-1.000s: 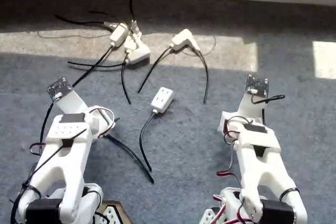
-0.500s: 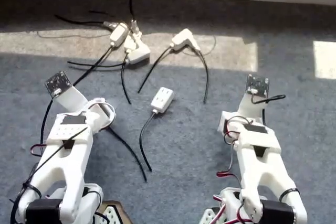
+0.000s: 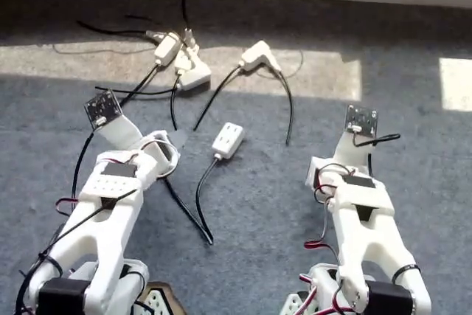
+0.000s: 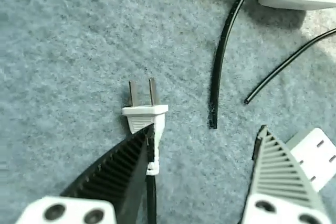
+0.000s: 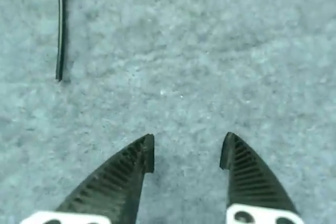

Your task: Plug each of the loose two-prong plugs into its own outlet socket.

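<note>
My left gripper (image 4: 205, 129) was spread; the two-prong plug (image 4: 145, 109) touched one fingertip, prongs pointing away. A black cord end (image 4: 212, 121) lay just ahead, with an outlet socket (image 4: 317, 150) beside the other finger. My right gripper (image 5: 186, 150) was spread over carpet (image 5: 210, 51).

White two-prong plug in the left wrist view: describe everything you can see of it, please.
The white two-prong plug looks like moulded plastic. Its two flat metal prongs are straight and parallel and point away from the left tool. The body has a ribbed grip and tapers into a black cord. It lies flat on the grey carpet, plugged into nothing. The tool is open; its dark finger overlaps the plug's rear without clamping it.
</note>
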`<act>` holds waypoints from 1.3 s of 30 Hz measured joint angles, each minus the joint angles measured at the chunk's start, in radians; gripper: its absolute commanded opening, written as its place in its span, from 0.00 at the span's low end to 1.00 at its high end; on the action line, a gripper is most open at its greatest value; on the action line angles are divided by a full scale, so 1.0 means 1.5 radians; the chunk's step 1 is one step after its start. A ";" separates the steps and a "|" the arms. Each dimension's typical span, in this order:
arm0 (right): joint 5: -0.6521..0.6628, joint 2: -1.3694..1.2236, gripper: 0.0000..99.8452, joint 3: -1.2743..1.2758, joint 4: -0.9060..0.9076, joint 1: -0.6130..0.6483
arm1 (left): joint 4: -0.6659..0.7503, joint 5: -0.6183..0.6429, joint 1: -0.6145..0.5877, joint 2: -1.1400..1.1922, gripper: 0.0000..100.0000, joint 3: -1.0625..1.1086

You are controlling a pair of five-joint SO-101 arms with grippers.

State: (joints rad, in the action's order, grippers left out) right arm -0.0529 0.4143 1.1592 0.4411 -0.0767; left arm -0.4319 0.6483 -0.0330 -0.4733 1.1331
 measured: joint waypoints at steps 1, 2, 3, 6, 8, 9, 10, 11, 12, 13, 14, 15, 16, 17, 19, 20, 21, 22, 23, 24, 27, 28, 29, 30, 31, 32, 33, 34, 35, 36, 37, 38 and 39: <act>0.000 0.000 0.21 0.000 0.000 0.000 | 0.000 0.000 -0.010 0.000 0.30 0.000; 0.000 0.000 0.21 0.000 0.000 0.000 | 0.000 0.000 -0.021 0.000 0.30 0.000; 0.000 0.000 0.21 0.000 0.000 0.000 | -0.003 0.000 -0.033 0.000 0.30 0.000; 0.000 0.000 0.21 0.000 0.000 0.000 | -0.014 0.000 -0.054 0.000 0.30 0.000; 0.000 0.000 0.21 0.000 0.000 0.000 | -0.017 0.000 -0.064 0.000 0.30 0.000; 0.000 0.000 0.21 0.000 0.000 0.000 | -0.017 0.000 -0.065 0.000 0.30 0.000; 0.000 0.000 0.21 0.000 0.000 0.000 | -0.017 0.000 -0.065 0.000 0.30 0.000; 0.000 0.000 0.21 0.000 0.000 0.000 | -0.017 0.000 -0.065 0.000 0.30 0.000; 0.000 0.000 0.21 0.000 0.000 0.000 | -0.017 0.000 -0.065 0.006 0.30 0.000; 0.000 0.000 0.21 0.000 0.000 0.000 | -0.017 0.000 -0.063 0.023 0.30 -0.001; 0.000 0.000 0.21 0.000 0.000 0.000 | -0.018 0.001 -0.059 0.045 0.30 -0.007; 0.000 0.000 0.21 0.000 0.000 0.000 | -0.024 0.001 -0.055 0.076 0.30 -0.025; 0.000 0.000 0.21 0.000 0.000 0.000 | -0.033 0.000 -0.054 0.106 0.30 -0.052; 0.000 0.001 0.21 0.000 0.000 0.000 | -0.055 0.000 -0.054 0.140 0.30 -0.086; 0.000 0.001 0.21 0.000 0.000 0.000 | -0.125 0.000 -0.057 0.213 0.30 -0.169; 0.000 0.001 0.21 0.000 0.000 0.000 | -0.169 0.000 -0.057 0.249 0.30 -0.211; 0.000 0.001 0.21 0.000 0.000 0.001 | -0.214 0.000 -0.057 0.283 0.30 -0.256; 0.000 0.001 0.21 0.000 0.000 0.001 | -0.255 0.000 -0.057 0.316 0.30 -0.300; 0.000 0.001 0.21 0.000 0.000 0.001 | -0.298 0.000 -0.057 0.348 0.30 -0.343; 0.000 0.001 0.21 0.000 0.000 0.000 | -0.337 0.000 -0.057 0.379 0.30 -0.382; 0.000 0.001 0.21 0.000 0.000 0.000 | -0.422 0.000 -0.057 0.458 0.30 -0.486; 0.000 0.001 0.21 0.000 0.000 0.000 | -0.448 0.000 -0.057 0.480 0.30 -0.515; 0.000 0.001 0.21 0.000 0.000 0.000 | -0.470 0.000 -0.057 0.499 0.30 -0.541; 0.000 0.001 0.21 0.000 0.000 0.000 | -0.493 0.000 -0.057 0.518 0.30 -0.566; 0.000 0.001 0.21 0.000 0.000 0.000 | -0.516 0.000 -0.057 0.534 0.30 -0.589; 0.000 0.001 0.21 0.000 0.000 0.000 | -0.537 0.000 -0.057 0.550 0.30 -0.611; 0.000 0.001 0.21 0.000 0.000 0.000 | -0.560 0.000 -0.052 0.564 0.30 -0.630; 0.000 0.001 0.21 0.000 0.000 0.000 | -0.578 0.004 -0.042 0.576 0.30 -0.643; 0.000 0.001 0.21 0.000 0.000 0.000 | -0.595 0.004 -0.033 0.586 0.30 -0.658; 0.000 0.001 0.21 0.000 0.000 0.000 | -0.611 0.004 -0.025 0.594 0.30 -0.669; 0.000 0.001 0.21 0.000 0.000 0.000 | -0.624 0.004 -0.017 0.600 0.30 -0.679; 0.000 0.001 0.21 0.000 0.000 0.000 | -0.634 0.005 -0.011 0.605 0.30 -0.687; 0.000 0.001 0.21 0.000 0.000 0.000 | -0.640 0.005 -0.010 0.608 0.30 -0.693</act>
State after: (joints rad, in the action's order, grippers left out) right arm -0.0529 0.4158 1.1592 0.4411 -0.0767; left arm -1.3924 0.6559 -0.0483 0.4381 0.0944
